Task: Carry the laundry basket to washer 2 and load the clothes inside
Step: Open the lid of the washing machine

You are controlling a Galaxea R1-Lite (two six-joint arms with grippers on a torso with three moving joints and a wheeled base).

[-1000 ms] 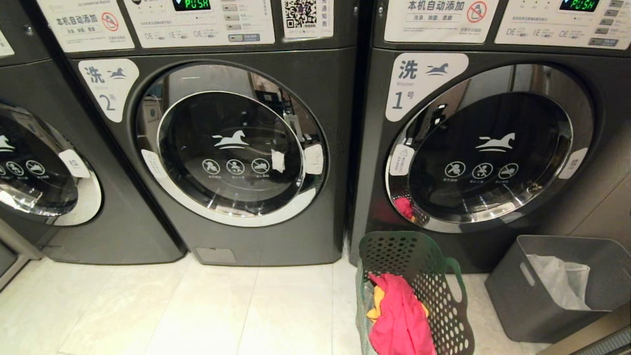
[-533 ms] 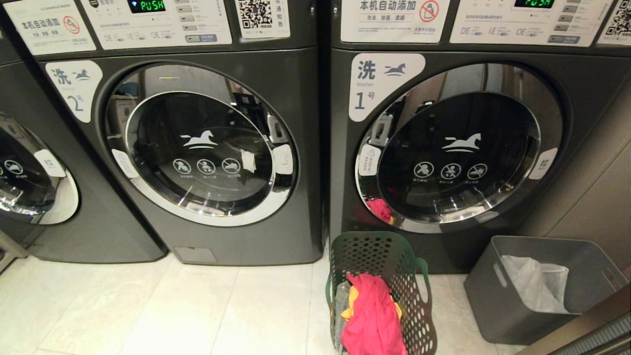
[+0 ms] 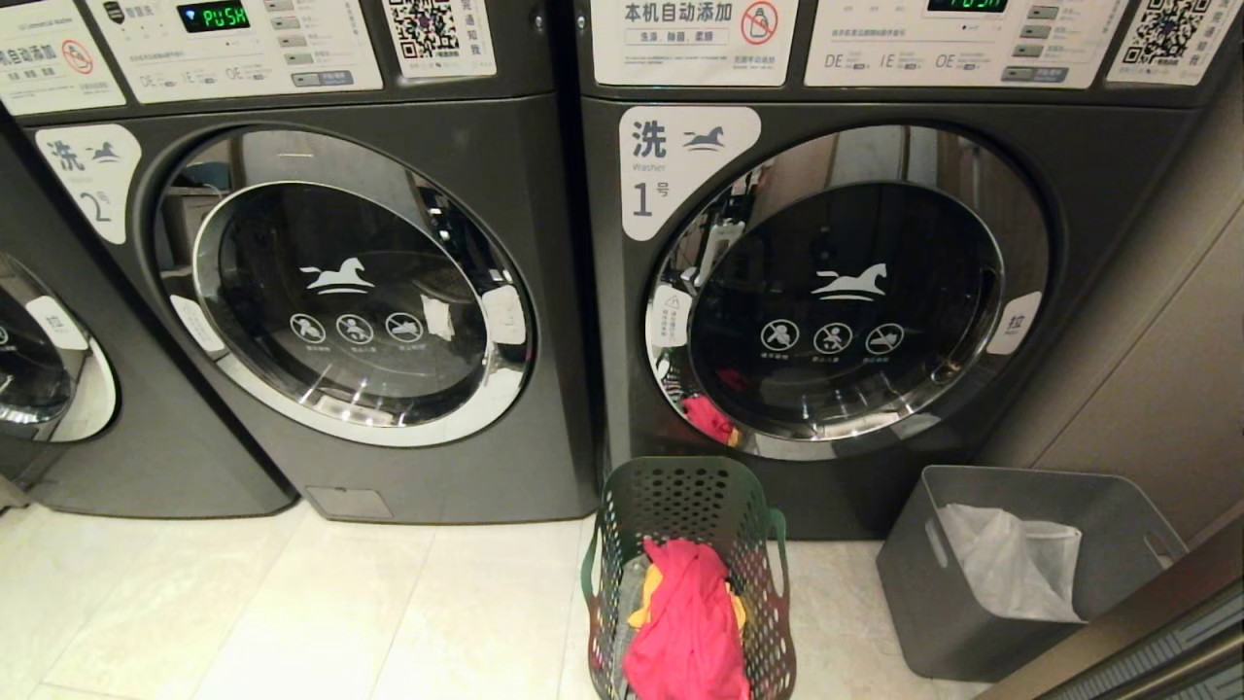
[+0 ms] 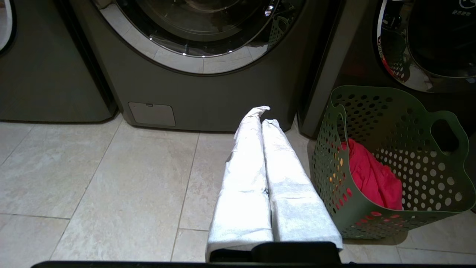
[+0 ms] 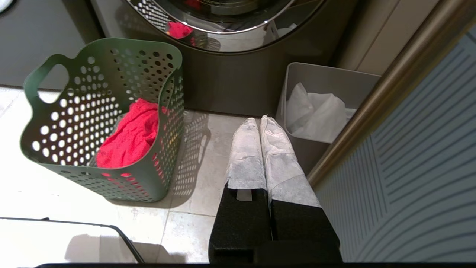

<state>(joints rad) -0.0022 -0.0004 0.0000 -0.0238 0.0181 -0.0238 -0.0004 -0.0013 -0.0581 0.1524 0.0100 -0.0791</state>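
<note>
The dark green laundry basket [image 3: 680, 491] stands on the tiled floor below washer 1 [image 3: 671, 170], to the right of washer 2 [image 3: 92, 180]. Washer 2's chrome-ringed door [image 3: 340, 292] is closed. In the basket lie the clothes: a pink-red garment [image 3: 685, 632] on top, a yellow-orange one [image 3: 649, 601] and a grey one [image 3: 627, 593] beside it. Neither gripper shows in the head view. My left gripper [image 4: 264, 115] hangs shut and empty just left of the basket [image 4: 409, 160]. My right gripper [image 5: 259, 121] is shut and empty, between the basket [image 5: 93, 100] and a grey bin.
A grey solid-walled bin [image 3: 972, 583] with a white sheet [image 3: 1011, 564] stands right of the basket, against a wall with a bronze rail [image 5: 390, 89]. A third washer [image 3: 49, 369] sits at far left. The dark edge of my white base shows above the floor.
The whole head view has slid left across the frames, so the camera has moved right. The basket, bin and washers keep their places relative to each other.
</note>
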